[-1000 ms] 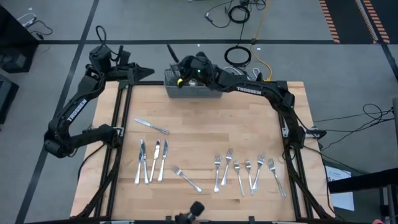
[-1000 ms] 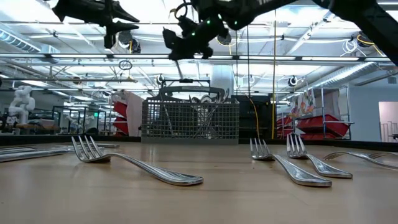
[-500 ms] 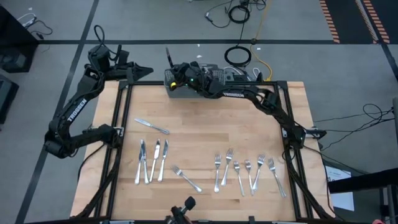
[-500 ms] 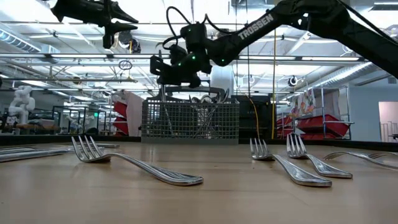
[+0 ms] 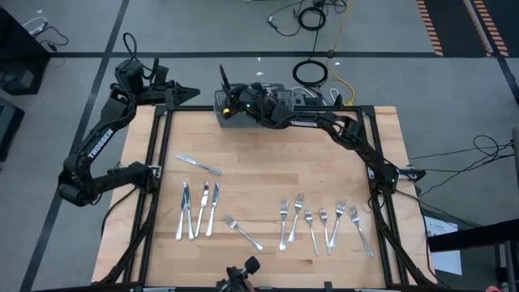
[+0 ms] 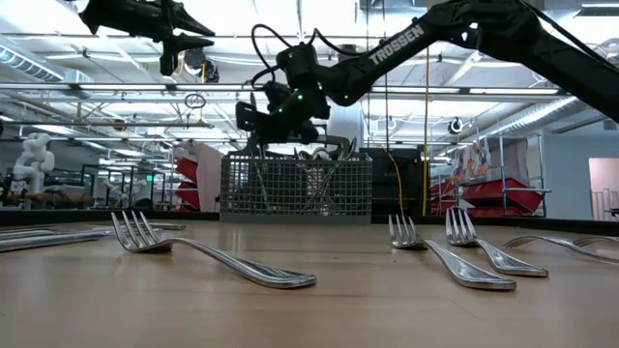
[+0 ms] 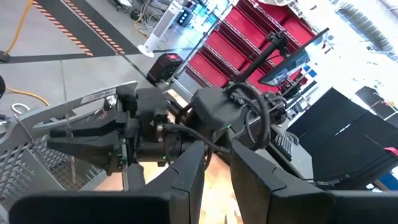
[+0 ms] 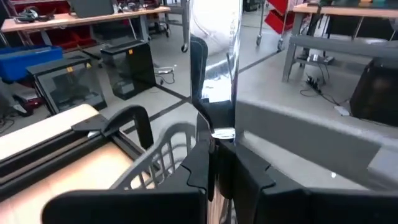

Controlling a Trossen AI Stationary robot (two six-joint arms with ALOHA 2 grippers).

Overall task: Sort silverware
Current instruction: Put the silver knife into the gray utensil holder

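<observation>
Two arms in shot, and the right gripper is up over the wire-mesh basket at the table's far edge, fingers pinched on a knife that stands upright between them. Four knives lie near the front left, one more set apart behind them, with forks strewn front right. Left gripper waits off the far-left corner, fingers slightly open
</observation>
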